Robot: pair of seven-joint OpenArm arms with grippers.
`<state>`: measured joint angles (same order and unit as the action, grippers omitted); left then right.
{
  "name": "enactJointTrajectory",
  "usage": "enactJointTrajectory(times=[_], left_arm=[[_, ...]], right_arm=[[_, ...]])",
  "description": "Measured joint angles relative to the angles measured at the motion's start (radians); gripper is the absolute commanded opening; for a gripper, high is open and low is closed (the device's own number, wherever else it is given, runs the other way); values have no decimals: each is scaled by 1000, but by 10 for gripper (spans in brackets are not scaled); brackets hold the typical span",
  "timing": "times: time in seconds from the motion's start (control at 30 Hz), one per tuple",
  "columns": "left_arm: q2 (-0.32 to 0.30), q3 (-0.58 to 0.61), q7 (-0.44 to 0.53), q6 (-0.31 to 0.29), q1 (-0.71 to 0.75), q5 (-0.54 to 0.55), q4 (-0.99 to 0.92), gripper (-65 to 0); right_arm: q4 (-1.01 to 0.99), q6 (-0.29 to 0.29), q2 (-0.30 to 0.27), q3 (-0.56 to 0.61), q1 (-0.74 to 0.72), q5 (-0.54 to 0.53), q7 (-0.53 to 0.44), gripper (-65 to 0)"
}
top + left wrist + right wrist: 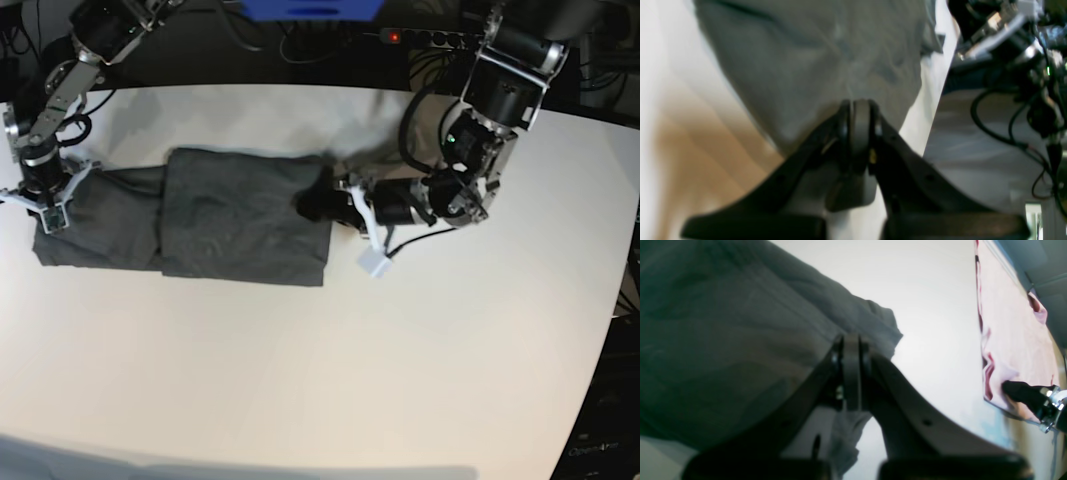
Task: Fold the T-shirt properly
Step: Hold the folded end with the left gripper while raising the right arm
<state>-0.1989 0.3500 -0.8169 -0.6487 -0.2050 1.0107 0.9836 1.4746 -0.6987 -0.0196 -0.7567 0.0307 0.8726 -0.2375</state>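
T-shirt (240,215) flat on white table (420,350); power strip (420,38) behind.

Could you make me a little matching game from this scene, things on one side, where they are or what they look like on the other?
Things:
1. T-shirt
2. left gripper
3. right gripper
4. table

Descriptions:
A. white, bare in front
B. dark grey, lying in layers
C. shut on the cloth's right edge in the base view
D. shut above the cloth's left end in the base view

Pairs: 1-B, 2-C, 3-D, 4-A
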Motion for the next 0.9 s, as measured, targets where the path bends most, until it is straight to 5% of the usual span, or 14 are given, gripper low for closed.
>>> enactJointTrajectory(times=[0.6,0.9], left_arm=[[-3,-1,-24,-6,-8,0,-2,-627],[-3,-74,-35,-6,0,0,-2,-627]], right_arm=[[0,1,8,-107,-93,-8,13,-647],[0,1,16,-101,-152,-99,248,-646]])
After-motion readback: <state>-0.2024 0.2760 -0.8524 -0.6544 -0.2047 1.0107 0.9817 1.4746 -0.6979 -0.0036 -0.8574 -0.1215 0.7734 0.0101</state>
